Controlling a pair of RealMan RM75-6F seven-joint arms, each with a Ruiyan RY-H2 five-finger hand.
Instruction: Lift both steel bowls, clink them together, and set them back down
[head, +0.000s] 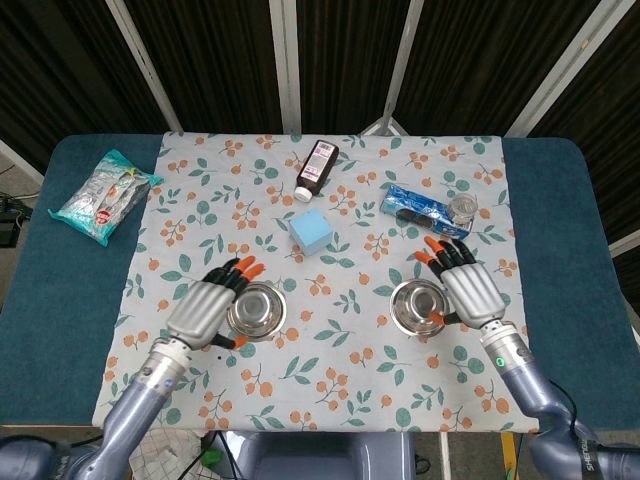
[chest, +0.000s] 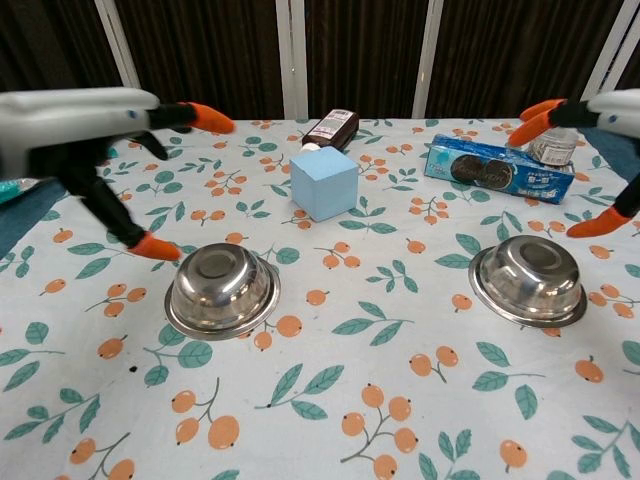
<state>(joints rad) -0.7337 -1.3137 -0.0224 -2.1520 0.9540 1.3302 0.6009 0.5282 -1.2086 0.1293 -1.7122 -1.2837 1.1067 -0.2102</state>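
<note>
The robot's left hand (head: 203, 308) hangs open above the floral-print cloth (head: 330, 400), its orange-tipped fingers (chest: 210, 118) spread wide and holding nothing, just to the left of the left round steel bowl (head: 256, 310). In the head view one fingertip lies close against that bowl's rim; the chest view shows the hand raised clear of it, so contact cannot be confirmed. The right hand (head: 468, 292) is likewise open and empty, fingers fanned apart, just to the right of the right round steel bowl (head: 419, 308), with its thumb tip near the rim.

Both bowls sit upside down on the cloth, well apart from each other, mouths down. The light blue foam cube (head: 311, 232) stands on the cloth behind and between them, nearer the left bowl. Beyond the cube lies a dark brown bottle with a white label (head: 317, 169), on its side. Behind the right bowl rests a blue packet of sandwich cookies (head: 420, 209), with a small clear jar (head: 460, 210) touching it. A silvery-green snack bag (head: 103, 196) lies on the blue counter (head: 60, 300), far left of the cube.
</note>
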